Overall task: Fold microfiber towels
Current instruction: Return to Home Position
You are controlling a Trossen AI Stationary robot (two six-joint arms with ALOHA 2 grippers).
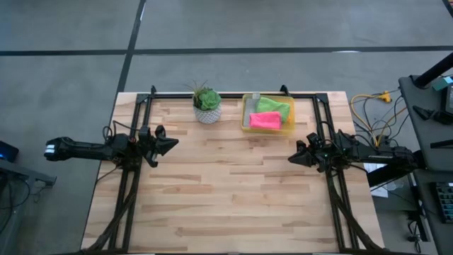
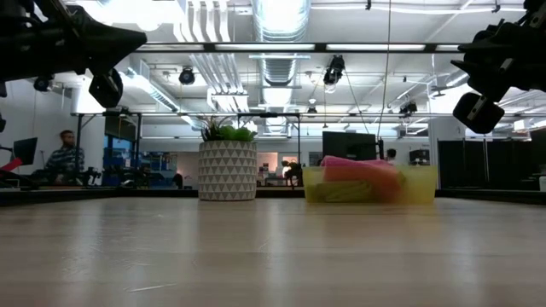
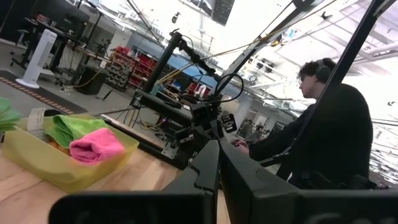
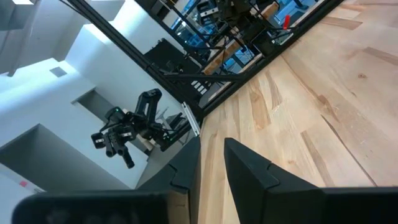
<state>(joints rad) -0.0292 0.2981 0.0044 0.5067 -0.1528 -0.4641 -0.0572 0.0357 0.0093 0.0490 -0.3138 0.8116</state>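
Note:
A hot pink towel [image 1: 265, 120] and a bright green towel [image 1: 274, 107] lie bunched in a translucent yellow bin [image 1: 246, 120] at the table's far edge, right of the middle. In the left wrist view the pink towel [image 3: 96, 146] lies beside the green towel [image 3: 73, 127]. My left gripper [image 1: 173, 144] hovers shut over the table's left side, pointing right. My right gripper [image 1: 290, 159] hovers over the right side, pointing left. Its fingers stand slightly apart [image 4: 211, 142] with nothing between them. Both are well clear of the bin.
A potted plant [image 1: 207, 106] in a patterned white pot stands left of the bin at the far edge. Black frame rails [image 1: 134, 142] run along the table's left, right and far sides. A person [image 3: 329, 124] sits beyond the table's right side. Bare wood [image 1: 233, 191] lies between the arms.

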